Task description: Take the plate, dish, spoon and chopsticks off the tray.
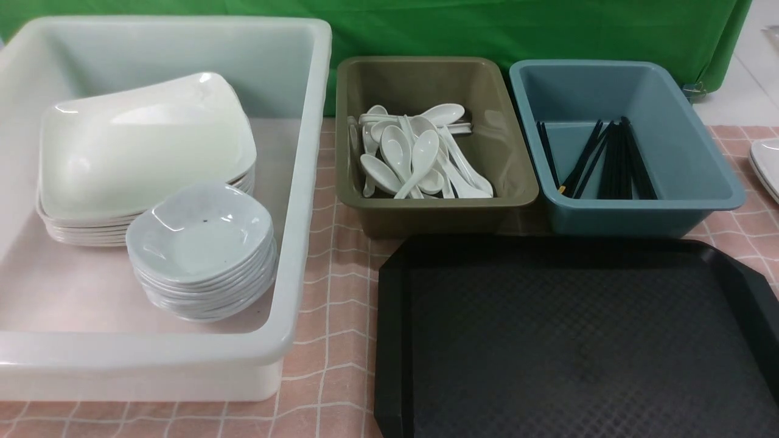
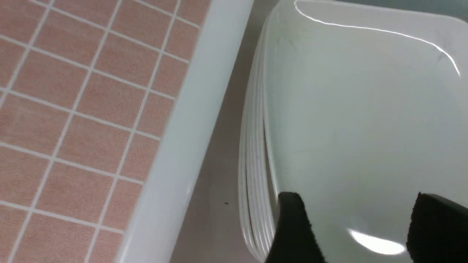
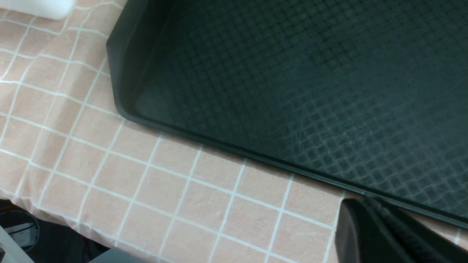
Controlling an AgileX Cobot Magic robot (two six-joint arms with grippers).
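The black tray (image 1: pixel 578 340) lies at the front right, and nothing shows on its textured floor (image 3: pixel 310 73). The plate (image 1: pixel 146 140) rests tilted on top of a stack of plates inside the white tub (image 1: pixel 304 201). My left gripper (image 2: pixel 354 199) is open facing this plate (image 2: pixel 365 109), with nothing between its fingers. The dish (image 1: pixel 201 228) tops a stack in the same tub. Several spoons (image 1: pixel 414 155) lie in the olive bin (image 1: pixel 517 176), and chopsticks (image 1: pixel 614 161) in the blue bin (image 1: pixel 700 152). My right gripper (image 3: pixel 365 204) is shut over the cloth beside the tray's rim.
A pink checked cloth (image 1: pixel 341 340) covers the table. Part of another white plate (image 1: pixel 768 164) shows at the far right edge. A green backdrop (image 1: pixel 487 27) hangs behind the bins. Neither arm shows in the front view.
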